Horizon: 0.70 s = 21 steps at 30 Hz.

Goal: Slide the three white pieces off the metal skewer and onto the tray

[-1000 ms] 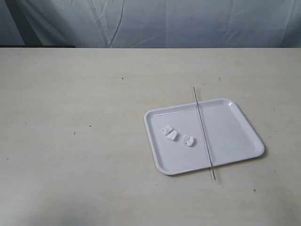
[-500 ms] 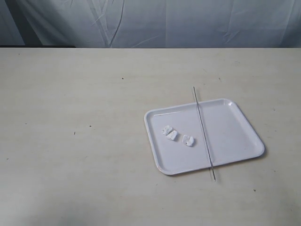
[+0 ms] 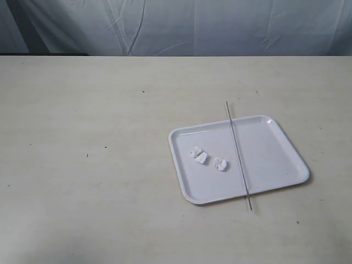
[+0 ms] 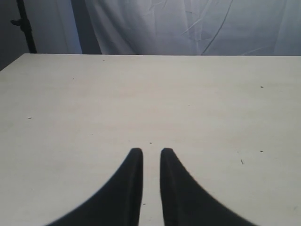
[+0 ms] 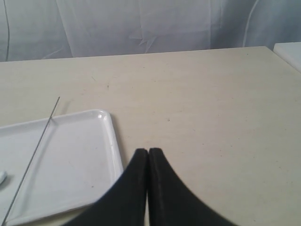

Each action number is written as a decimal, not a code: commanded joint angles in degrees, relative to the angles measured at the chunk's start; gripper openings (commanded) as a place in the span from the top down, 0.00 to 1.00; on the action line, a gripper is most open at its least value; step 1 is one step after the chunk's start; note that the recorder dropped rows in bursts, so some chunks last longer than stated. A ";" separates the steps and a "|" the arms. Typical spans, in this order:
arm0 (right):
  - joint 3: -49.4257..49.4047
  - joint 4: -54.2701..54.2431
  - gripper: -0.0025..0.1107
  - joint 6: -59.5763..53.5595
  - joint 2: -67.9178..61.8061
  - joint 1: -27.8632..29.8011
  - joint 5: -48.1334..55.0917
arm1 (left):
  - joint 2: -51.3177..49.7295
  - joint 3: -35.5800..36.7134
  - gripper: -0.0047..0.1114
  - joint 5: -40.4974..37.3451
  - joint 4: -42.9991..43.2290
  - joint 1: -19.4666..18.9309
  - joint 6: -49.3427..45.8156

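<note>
Two end effectors, both empty: the left end effector [image 4: 151, 151] has its fingers slightly parted, and the right end effector [image 5: 148, 151] is clenched on nothing. Both are clear of the work. The white pieces [image 3: 199, 155] lie on the tray [image 3: 269, 157], left of the bare metal skewer [image 3: 238, 155] and apart from it.

Risk, as we judge it: the skewer bridges the far and near rims, with both tips overhanging the desk [image 3: 110, 165]. A nudge could roll it onto the pieces. Its long axis runs far-to-near, with the near tip drifting right.

Soft, even light (faint shadows); slightly grainy, no glare.
</note>
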State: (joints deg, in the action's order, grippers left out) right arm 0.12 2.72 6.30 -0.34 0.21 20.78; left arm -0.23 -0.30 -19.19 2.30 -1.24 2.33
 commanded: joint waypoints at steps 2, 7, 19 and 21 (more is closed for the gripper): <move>-0.12 2.15 0.98 -0.30 0.34 -0.21 -0.37 | 0.23 0.30 0.84 0.76 -0.27 -2.22 0.11; -0.12 6.34 0.98 -0.30 0.34 -0.21 -0.35 | 0.23 0.30 0.84 0.76 -0.15 -2.31 0.11; -0.12 4.77 0.98 -0.14 0.34 -0.21 -0.46 | 0.23 0.30 0.84 0.76 -0.15 -2.31 0.11; -0.12 4.77 0.98 -0.14 0.34 -0.21 -0.46 | 0.23 0.30 0.84 0.76 -0.15 -2.31 0.11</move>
State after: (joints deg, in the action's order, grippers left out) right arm 0.12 7.49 6.21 -0.34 0.08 20.78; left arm -0.23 -0.30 -19.19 2.30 -3.36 2.33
